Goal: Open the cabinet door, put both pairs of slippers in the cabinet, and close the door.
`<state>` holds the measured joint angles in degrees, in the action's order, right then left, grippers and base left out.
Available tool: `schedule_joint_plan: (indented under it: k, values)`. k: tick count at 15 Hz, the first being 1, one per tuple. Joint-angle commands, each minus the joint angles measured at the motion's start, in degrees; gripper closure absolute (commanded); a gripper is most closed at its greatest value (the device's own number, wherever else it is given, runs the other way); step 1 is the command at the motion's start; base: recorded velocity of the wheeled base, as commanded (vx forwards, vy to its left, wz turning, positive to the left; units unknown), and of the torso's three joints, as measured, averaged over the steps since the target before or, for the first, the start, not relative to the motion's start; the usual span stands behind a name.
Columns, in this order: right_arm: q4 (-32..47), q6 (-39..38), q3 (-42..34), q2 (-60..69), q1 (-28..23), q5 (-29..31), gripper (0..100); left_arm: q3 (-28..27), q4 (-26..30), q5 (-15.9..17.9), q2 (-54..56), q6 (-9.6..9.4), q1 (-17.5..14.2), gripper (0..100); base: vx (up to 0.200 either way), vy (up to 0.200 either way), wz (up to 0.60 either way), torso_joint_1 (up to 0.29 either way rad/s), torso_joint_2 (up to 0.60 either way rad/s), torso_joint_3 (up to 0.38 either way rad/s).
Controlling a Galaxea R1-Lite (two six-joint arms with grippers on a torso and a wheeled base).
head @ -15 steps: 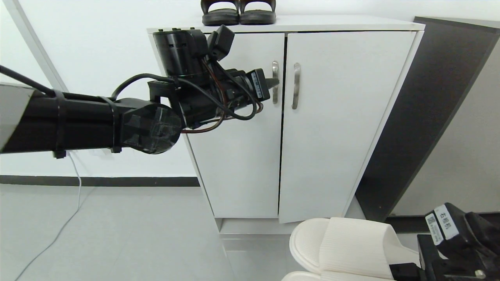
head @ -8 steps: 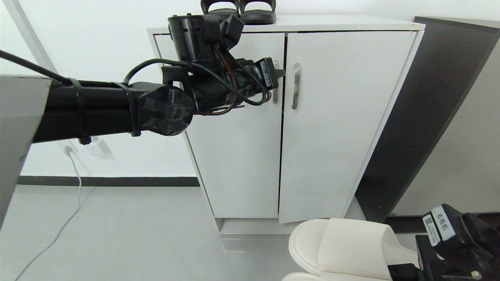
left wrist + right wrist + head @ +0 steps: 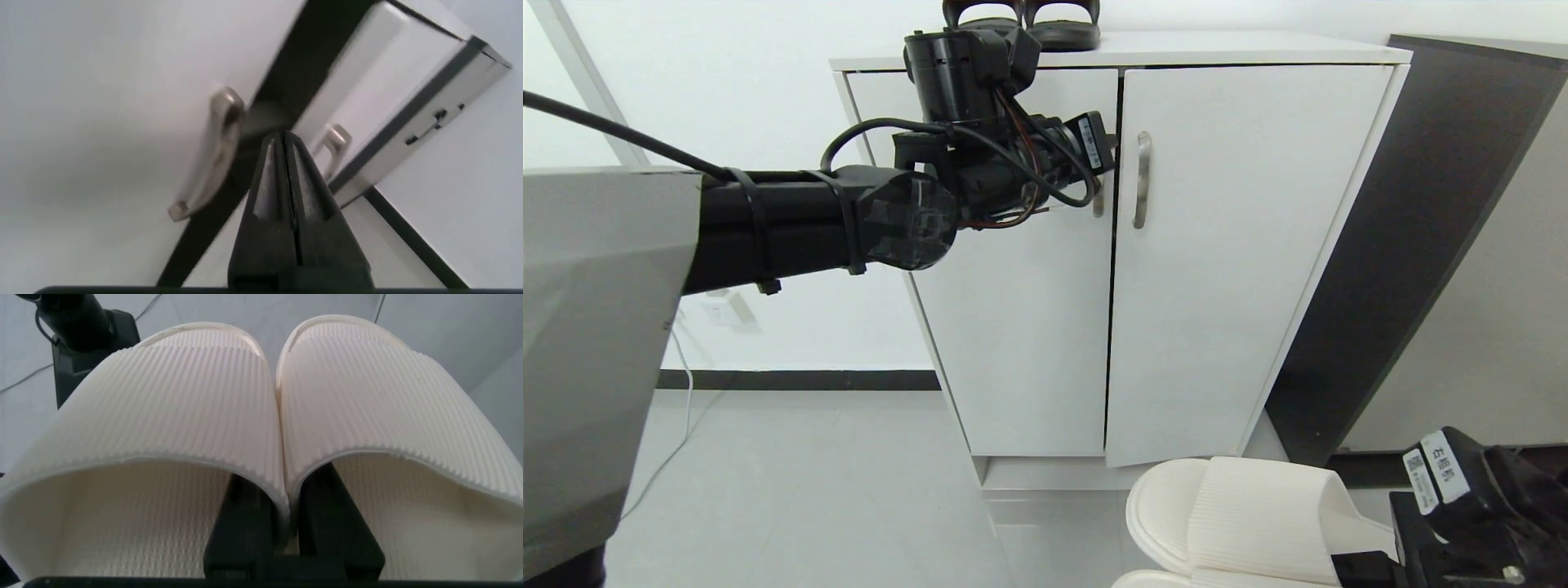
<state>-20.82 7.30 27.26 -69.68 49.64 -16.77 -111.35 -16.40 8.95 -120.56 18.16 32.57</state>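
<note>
Left gripper (image 3: pixel 1107 152) is at the seam between the doors, fingers pressed together with nothing between them.
Black sandals (image 3: pixel 1021 24) sit on the cabinet top (image 3: pixel 1217 49), above it. Left door handle (image 3: pixel 1098 204) is just beside the tip on its left, long axis vertical. Right door handle (image 3: pixel 1142 180) is just past the tip on the other side. The right door looks slightly ajar. The left arm is the nearer one. My read: the shut fingers are to go into the gap at the door's edge and push the right door open. Right gripper (image 3: pixel 284 527) is low and well apart, pinching the white slippers (image 3: pixel 1241 506) by their inner walls.
</note>
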Motion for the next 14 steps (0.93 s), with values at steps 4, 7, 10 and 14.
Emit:
schedule_joint_plan:
  k: [4, 7, 10, 14]
  values:
    - [0.0, 0.3, -0.1, -0.2, 0.0, 0.0, 100, -3.2, 2.3, -2.2, -3.7, -0.06, 0.0, 100, 0.0, 0.0, 0.0, 0.0, 0.0, 0.0]
    - [0.0, 0.8, -0.3, -0.2, 0.0, -0.1, 100, -3.2, 2.4, -2.3, -4.5, -0.06, -0.1, 100, 0.0, 0.0, 0.0, 0.0, 0.0, 0.0]
    - [0.0, 0.8, -0.4, -0.4, 0.0, -0.1, 100, -3.2, 2.3, -2.2, -4.5, -0.06, -0.1, 100, 0.0, 0.0, 0.0, 0.0, 0.0, 0.0]
    - [-0.1, 0.8, -0.5, -0.6, 0.0, -0.1, 100, -3.2, 2.2, -2.1, -2.2, 0.03, 1.6, 100, 0.0, 0.0, 0.0, 0.0, 0.0, 0.0]
